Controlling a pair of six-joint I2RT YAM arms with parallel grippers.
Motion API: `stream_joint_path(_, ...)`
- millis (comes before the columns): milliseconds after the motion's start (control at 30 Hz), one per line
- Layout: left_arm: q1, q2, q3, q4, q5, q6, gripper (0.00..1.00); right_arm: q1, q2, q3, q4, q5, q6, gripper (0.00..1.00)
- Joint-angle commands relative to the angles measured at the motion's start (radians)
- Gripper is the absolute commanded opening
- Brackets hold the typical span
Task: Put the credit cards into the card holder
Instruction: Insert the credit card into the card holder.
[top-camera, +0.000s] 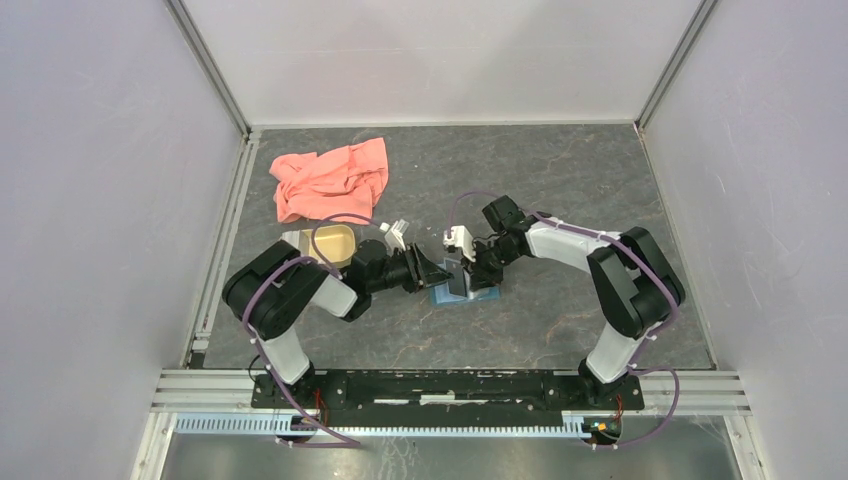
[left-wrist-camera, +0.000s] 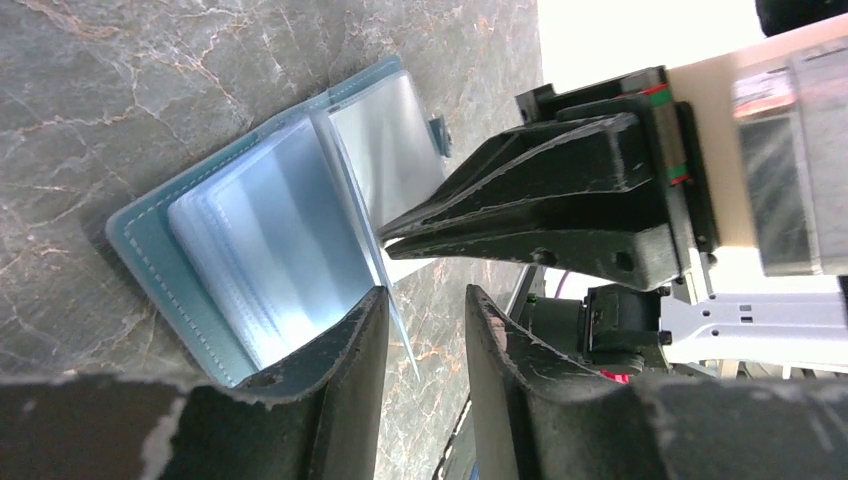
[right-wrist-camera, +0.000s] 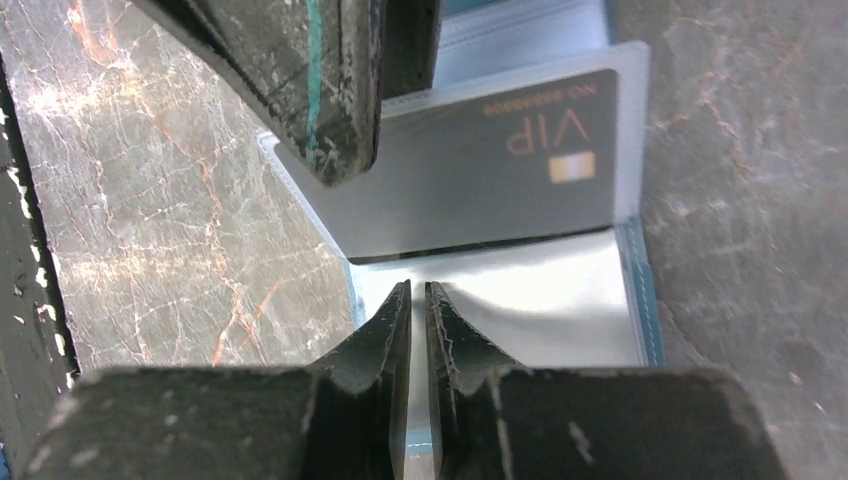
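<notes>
The teal card holder (top-camera: 487, 295) lies open on the table between both grippers, its clear sleeves fanned out (left-wrist-camera: 270, 220). A dark credit card (right-wrist-camera: 480, 160) marked VIP sits inside one sleeve. My left gripper (left-wrist-camera: 425, 310) is open at the holder's left edge, with one upright sleeve's edge running along its left finger (left-wrist-camera: 345, 350). My right gripper (right-wrist-camera: 418, 290) is shut to a thin slit, tips resting on a shiny empty sleeve just below the dark card. In the left wrist view its tips (left-wrist-camera: 385, 238) touch the upright sleeve. The gold and pale cards are out of view.
A tan oval dish (top-camera: 330, 243) stands just left of the left wrist. A salmon-pink cloth (top-camera: 330, 180) lies crumpled at the back left. The left gripper's finger (right-wrist-camera: 330, 100) hangs over the holder in the right wrist view.
</notes>
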Motion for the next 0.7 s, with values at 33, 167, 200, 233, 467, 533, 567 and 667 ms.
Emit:
stream_joint_path(33, -0.007, 0.023, 0.049, -0.003, 0.003, -0.017, 0.39, -0.049, -0.074, 0.012, -0.025, -0.028, -0.036, 0.17)
stream_joint_path(167, -0.010, 0.038, 0.066, -0.004, 0.005, -0.021, 0.35, -0.081, -0.084, 0.003, -0.009, -0.100, -0.008, 0.17)
stream_joint_path(200, -0.012, 0.044, 0.074, -0.004, 0.006, -0.022, 0.33, -0.085, -0.084, -0.002, 0.001, -0.120, 0.009, 0.17)
stream_joint_path(233, -0.014, 0.048, 0.081, -0.005, 0.009, -0.024, 0.31, -0.091, -0.083, -0.012, 0.025, -0.136, 0.038, 0.17)
stream_joint_path(467, -0.036, 0.085, 0.128, 0.039, 0.042, -0.041, 0.31, -0.112, -0.035, -0.045, 0.190, -0.111, 0.334, 0.15)
stream_joint_path(533, -0.045, 0.109, 0.136, 0.103, 0.072, -0.061, 0.36, -0.124, -0.028, -0.038, 0.184, -0.105, 0.342, 0.14)
stream_joint_path(567, -0.050, 0.123, 0.140, 0.125, 0.078, -0.076, 0.39, -0.134, -0.030, -0.037, 0.184, -0.097, 0.346, 0.13)
stream_joint_path(667, -0.059, 0.157, 0.149, 0.168, 0.083, -0.097, 0.45, -0.166, -0.053, -0.041, 0.184, -0.069, 0.341, 0.13)
